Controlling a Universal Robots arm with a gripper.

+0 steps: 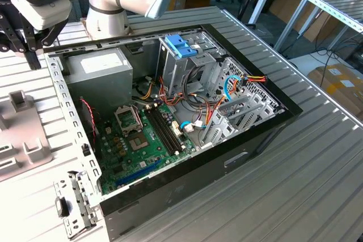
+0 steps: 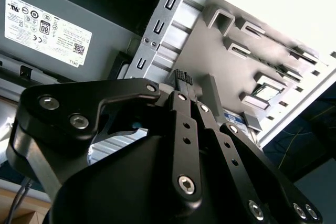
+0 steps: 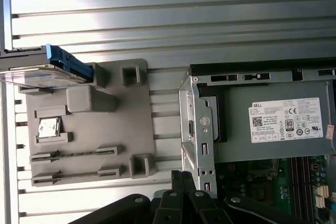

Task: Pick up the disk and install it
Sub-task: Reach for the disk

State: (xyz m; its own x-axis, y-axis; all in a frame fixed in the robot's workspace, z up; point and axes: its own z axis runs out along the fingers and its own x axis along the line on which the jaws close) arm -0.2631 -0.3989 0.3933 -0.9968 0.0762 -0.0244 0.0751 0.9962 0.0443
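Gripper [image 2: 184, 77]: fingers pressed together, nothing between them; hovering over the case [image 1: 244, 157] rim, near the power supply [image 3: 273, 124].
Disk [image 3: 42, 71]: resting at a corner of the grey holder [image 3: 105, 124], outside the case, well apart from gripper.

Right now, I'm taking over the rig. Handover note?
Gripper: shut, holding nothing, hovering by the edge of the open computer case, next to the grey fixture plate.
Disk: resting at one end of the fixture plate, outside the case, well clear of the gripper.
Done: nothing visible yet.
Left: disk not yet picked up or installed.
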